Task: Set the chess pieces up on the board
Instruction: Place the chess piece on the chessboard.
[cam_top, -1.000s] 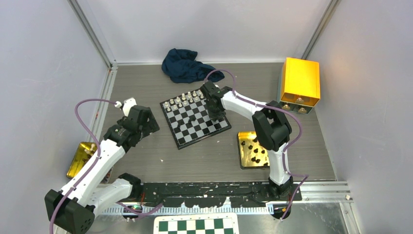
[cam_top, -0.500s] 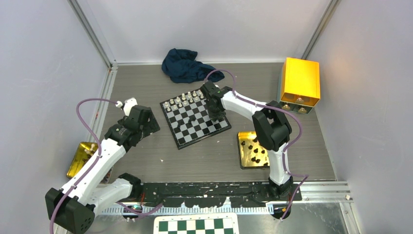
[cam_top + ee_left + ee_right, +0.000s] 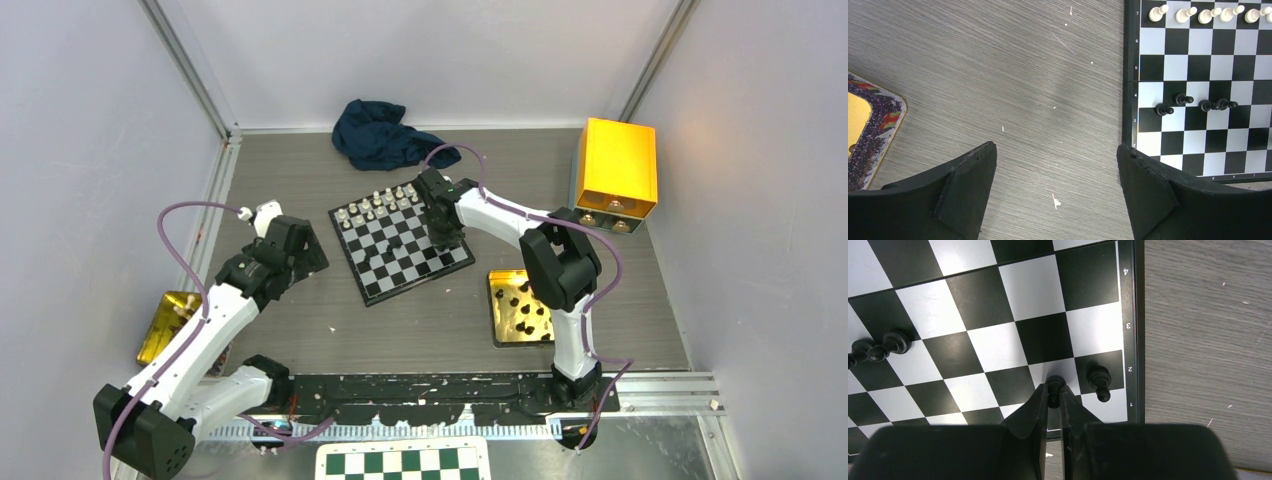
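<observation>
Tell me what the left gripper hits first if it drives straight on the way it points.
The left gripper, open, would probably meet bare table just beside the board's edge; depth is unclear.

**My 2 arms, white and black**

My left arm [image 3: 212,320] and right arm [image 3: 497,216] wear white shells between bulky black joints. 1 mauve cable [image 3: 205,204] loops along each. My fingers [image 3: 963,195] are matte black wedges, broad at the root, tapering to narrow tips.
</observation>
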Action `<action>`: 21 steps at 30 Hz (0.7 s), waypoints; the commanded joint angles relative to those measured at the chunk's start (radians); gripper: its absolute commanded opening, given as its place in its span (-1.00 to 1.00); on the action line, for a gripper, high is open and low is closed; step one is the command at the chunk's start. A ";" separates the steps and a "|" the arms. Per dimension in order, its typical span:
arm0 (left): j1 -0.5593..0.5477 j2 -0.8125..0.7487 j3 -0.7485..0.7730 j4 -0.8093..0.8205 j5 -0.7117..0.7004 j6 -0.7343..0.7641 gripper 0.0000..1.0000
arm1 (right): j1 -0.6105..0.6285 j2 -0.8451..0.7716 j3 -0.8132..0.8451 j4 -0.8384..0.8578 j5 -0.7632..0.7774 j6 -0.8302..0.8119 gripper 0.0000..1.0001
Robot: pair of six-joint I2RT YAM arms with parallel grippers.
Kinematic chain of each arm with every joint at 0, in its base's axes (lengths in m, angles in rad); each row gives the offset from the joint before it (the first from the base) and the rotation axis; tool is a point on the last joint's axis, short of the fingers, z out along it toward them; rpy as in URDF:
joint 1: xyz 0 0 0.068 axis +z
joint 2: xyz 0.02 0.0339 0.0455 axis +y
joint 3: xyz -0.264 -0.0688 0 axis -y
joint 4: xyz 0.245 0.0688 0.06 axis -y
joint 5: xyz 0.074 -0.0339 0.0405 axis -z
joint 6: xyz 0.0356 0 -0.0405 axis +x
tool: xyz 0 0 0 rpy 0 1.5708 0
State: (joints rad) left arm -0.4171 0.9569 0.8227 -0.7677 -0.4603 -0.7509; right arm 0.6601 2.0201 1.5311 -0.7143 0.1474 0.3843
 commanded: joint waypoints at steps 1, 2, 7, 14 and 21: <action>-0.002 -0.003 0.036 0.029 -0.008 -0.001 0.80 | 0.005 -0.060 -0.003 0.004 -0.013 0.013 -0.90; -0.003 -0.002 0.036 0.028 -0.009 -0.001 0.80 | 0.005 -0.059 -0.005 0.005 -0.014 0.013 -0.86; -0.002 -0.004 0.035 0.026 -0.009 -0.001 0.80 | 0.006 -0.061 -0.005 0.007 -0.014 0.012 -0.45; -0.003 -0.004 0.030 0.030 -0.005 -0.001 0.81 | 0.006 -0.065 -0.001 0.009 -0.006 0.009 -0.31; -0.003 -0.009 0.027 0.031 -0.002 -0.004 0.81 | 0.006 -0.071 0.025 0.001 0.008 -0.009 -0.31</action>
State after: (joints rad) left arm -0.4171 0.9581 0.8227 -0.7673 -0.4595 -0.7513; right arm 0.6601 2.0201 1.5219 -0.7143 0.1440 0.3901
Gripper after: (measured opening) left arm 0.903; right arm 0.345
